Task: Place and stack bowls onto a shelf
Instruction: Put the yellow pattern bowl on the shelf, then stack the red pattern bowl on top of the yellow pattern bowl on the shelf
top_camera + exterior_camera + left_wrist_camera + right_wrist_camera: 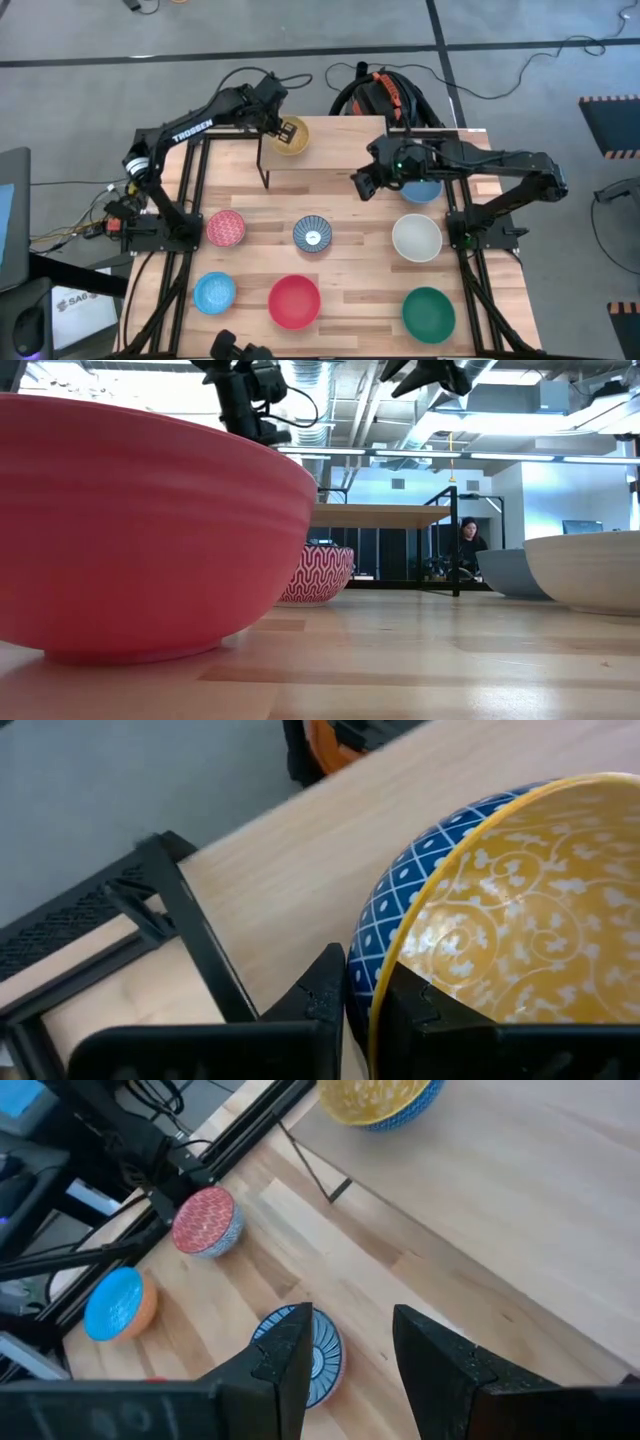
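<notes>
The shelf (340, 160) is a light board on thin black legs at the table's far middle. My left gripper (281, 130) is shut on a yellow bowl (291, 138) with a blue lattice outside, over the shelf's left end. My right gripper (364, 186) hangs open and empty by the shelf's near edge, above the table; its wrist view shows the blue-and-white patterned bowl (312, 1352) beneath it. A blue bowl (421, 189) stands under my right arm, on the table in the low view (503, 572). My left gripper pinches the yellow bowl's rim (372, 1020) on the bowl's left side, one finger (322, 992) outside the wall and one (425, 1015) inside. The fingers come slanting down from the table's left. Whether the bowl's foot rests on the board, I cannot tell.
On the table in front of the shelf stand the pink speckled bowl (226, 228), the patterned bowl (313, 235), the white bowl (416, 238), the light blue bowl (214, 292), the red bowl (294, 301) and the teal green bowl (428, 312). The shelf's middle and right are bare.
</notes>
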Action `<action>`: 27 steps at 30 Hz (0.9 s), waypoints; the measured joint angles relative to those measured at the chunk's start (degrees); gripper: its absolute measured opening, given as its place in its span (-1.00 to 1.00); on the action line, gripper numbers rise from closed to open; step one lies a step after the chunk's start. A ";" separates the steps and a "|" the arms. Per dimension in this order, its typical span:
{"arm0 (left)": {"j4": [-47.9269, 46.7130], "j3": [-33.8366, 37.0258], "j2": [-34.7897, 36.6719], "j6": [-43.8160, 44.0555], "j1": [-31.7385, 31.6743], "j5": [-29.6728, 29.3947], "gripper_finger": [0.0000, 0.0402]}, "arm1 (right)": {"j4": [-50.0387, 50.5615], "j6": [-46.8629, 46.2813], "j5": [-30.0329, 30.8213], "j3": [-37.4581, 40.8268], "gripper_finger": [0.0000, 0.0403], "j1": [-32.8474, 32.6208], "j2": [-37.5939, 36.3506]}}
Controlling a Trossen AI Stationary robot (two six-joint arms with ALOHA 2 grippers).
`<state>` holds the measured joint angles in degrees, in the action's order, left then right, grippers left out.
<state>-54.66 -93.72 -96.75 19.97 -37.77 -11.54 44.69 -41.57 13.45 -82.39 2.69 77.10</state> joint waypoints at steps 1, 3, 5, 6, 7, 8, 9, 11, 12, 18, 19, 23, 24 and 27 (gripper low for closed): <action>-0.05 -0.40 -0.07 0.21 -0.56 0.76 -0.87 | -0.01 -0.07 -0.02 0.00 -0.18 -0.24 0.00; -0.12 -0.77 -0.39 0.25 -1.28 1.50 -0.80 | -0.02 -0.07 -0.04 0.00 -0.18 -0.57 0.00; -0.05 -0.85 -0.46 0.39 -2.27 3.05 -0.72 | -0.07 -0.17 -0.06 0.00 -0.18 -0.59 0.00; -0.35 -0.89 -0.46 0.39 -2.68 3.44 -0.69 | -0.06 -0.27 -0.04 0.00 -0.18 -0.72 0.00; -0.59 -0.89 -0.47 0.40 -3.02 3.72 -0.65 | -0.02 -0.47 -0.02 0.00 -0.18 -0.80 0.00; -0.73 -0.89 -0.65 0.42 -3.20 3.77 -0.62 | 0.00 -0.47 -0.04 0.00 -0.18 -0.77 0.00; -0.95 -0.89 -0.82 0.41 -3.40 3.85 -0.59 | -0.08 -0.47 -0.06 0.00 -0.18 -0.77 0.00; -1.62 -0.87 -0.90 0.40 -3.75 4.80 -0.53 | -0.08 -0.47 -0.52 0.00 -0.18 -0.80 0.00; -1.56 -0.87 -0.89 0.41 -3.75 5.13 -0.50 | -0.09 -0.45 -0.90 0.00 -0.18 -0.82 0.00; -2.67 -1.49 -0.35 0.71 -3.56 6.08 -0.39 | 0.11 -0.16 -1.20 0.00 -0.18 -0.82 0.00; -3.39 -1.98 -0.35 0.73 -3.50 6.37 -0.38 | 0.16 -0.15 -1.28 0.00 -0.18 -0.82 0.01; -5.63 -4.58 -0.30 0.87 -2.12 5.12 -0.36 | 1.23 0.28 -1.38 0.00 -0.18 -1.03 0.02; -6.51 -5.26 -0.11 0.91 -1.80 4.45 -0.36 | 1.65 0.79 -1.38 0.00 -0.18 -1.19 0.02; -8.16 -7.14 1.05 1.79 -0.09 1.79 -0.36 | 2.10 1.75 -1.40 0.00 -0.18 -1.21 0.02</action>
<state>-62.81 -100.86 -95.70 21.76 -37.86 -9.75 46.79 -39.82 12.05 -82.39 1.48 77.12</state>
